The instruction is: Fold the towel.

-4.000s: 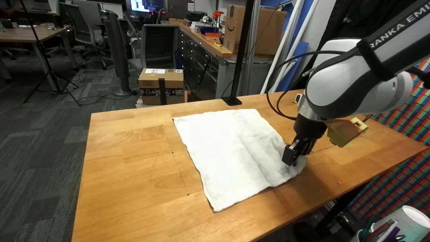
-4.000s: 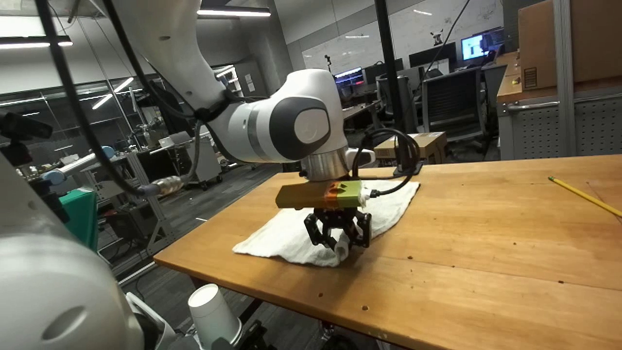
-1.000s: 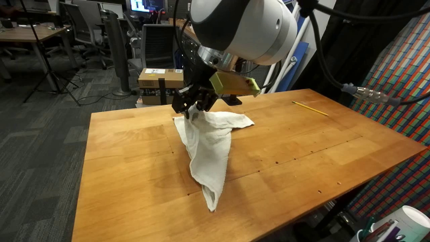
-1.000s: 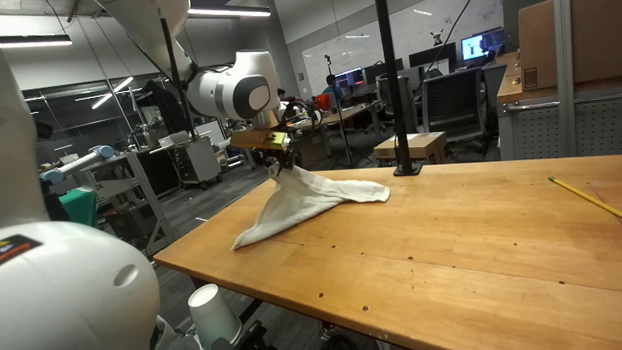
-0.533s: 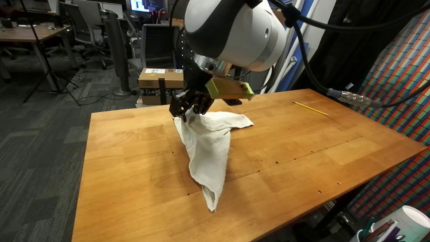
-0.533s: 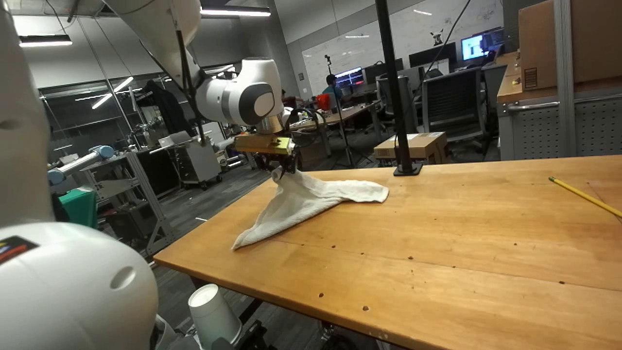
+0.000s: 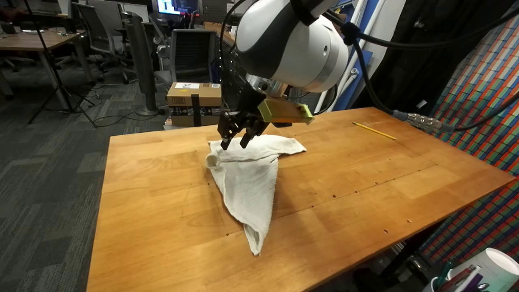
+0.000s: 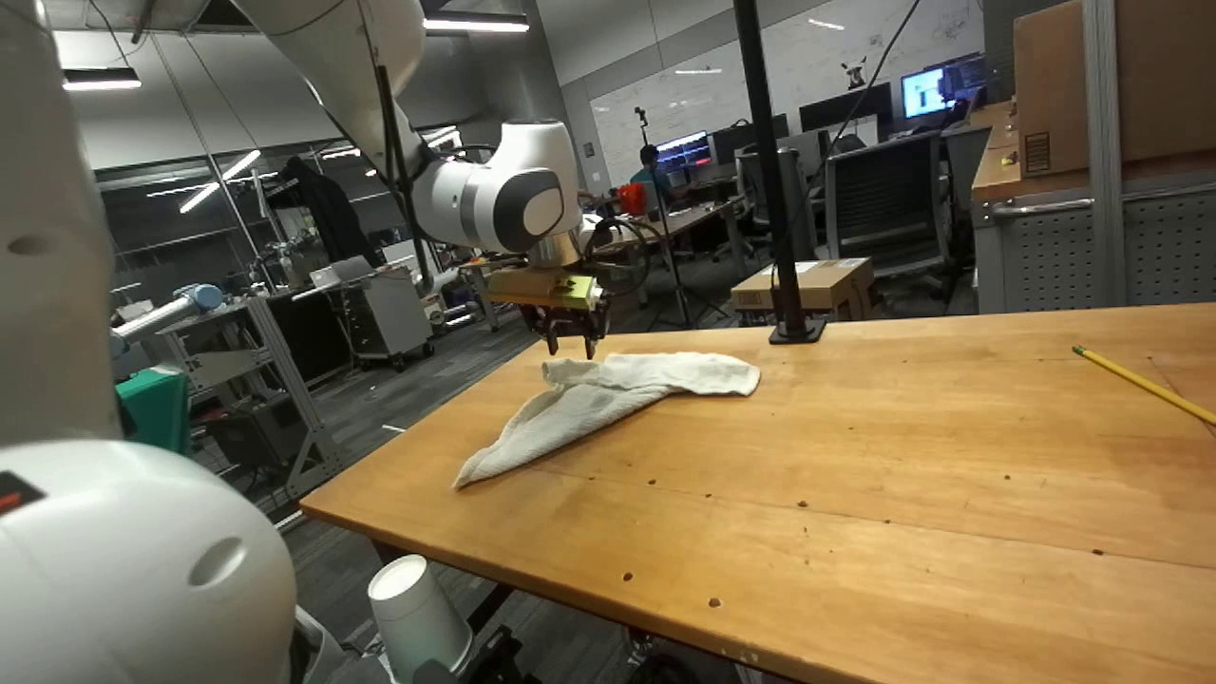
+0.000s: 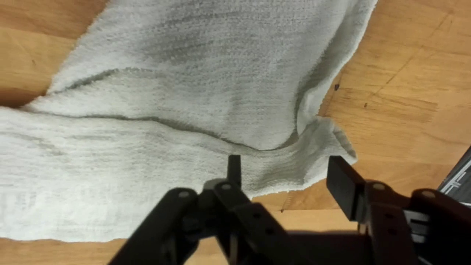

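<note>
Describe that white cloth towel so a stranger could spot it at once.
Find the big light-brown wooden table. On it, below the open black two-fingered robot gripper, lies the white cloth towel, partly folded over itself. Unlike the thin, straight yellow pencil lying apart on the same table, it is broad and creased.

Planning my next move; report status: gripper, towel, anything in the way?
Gripper open, holding nothing. Towel beneath it, folded over unevenly. Pencil on table, apart from the towel, likely out of the way.

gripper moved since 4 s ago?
Yes: in an exterior view, the gripper has shifted left and up in the picture, ending closer to the cardboard box.
</note>
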Robot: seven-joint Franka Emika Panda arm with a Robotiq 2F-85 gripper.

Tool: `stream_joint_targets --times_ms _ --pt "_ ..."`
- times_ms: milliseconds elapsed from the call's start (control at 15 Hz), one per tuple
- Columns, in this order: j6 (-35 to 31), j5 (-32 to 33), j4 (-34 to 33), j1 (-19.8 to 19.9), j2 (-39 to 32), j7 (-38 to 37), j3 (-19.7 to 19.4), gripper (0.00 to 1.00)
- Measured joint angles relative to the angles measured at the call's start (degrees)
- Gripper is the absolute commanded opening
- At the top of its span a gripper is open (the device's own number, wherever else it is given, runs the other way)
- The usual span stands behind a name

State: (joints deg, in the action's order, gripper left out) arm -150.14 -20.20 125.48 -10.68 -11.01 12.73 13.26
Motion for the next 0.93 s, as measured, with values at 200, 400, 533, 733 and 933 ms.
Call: stream_joint_targets --times_ms 200,400,533,733,933 --pt "0.00 0.05 0.04 0.28 -0.09 -0.14 0.00 1.00" --pt "0.00 0.46 0.13 0.28 -0.02 -1.03 0.00 1.00" --pt "0.05 1.28 0.25 0.29 0.34 -2.13 -0.08 1.00" --pt "0.09 4.15 0.42 0.32 1.46 -4.34 -0.70 1.00" --pt "0.14 7.87 1.10 0.47 3.18 -7.12 -2.18 1.00"
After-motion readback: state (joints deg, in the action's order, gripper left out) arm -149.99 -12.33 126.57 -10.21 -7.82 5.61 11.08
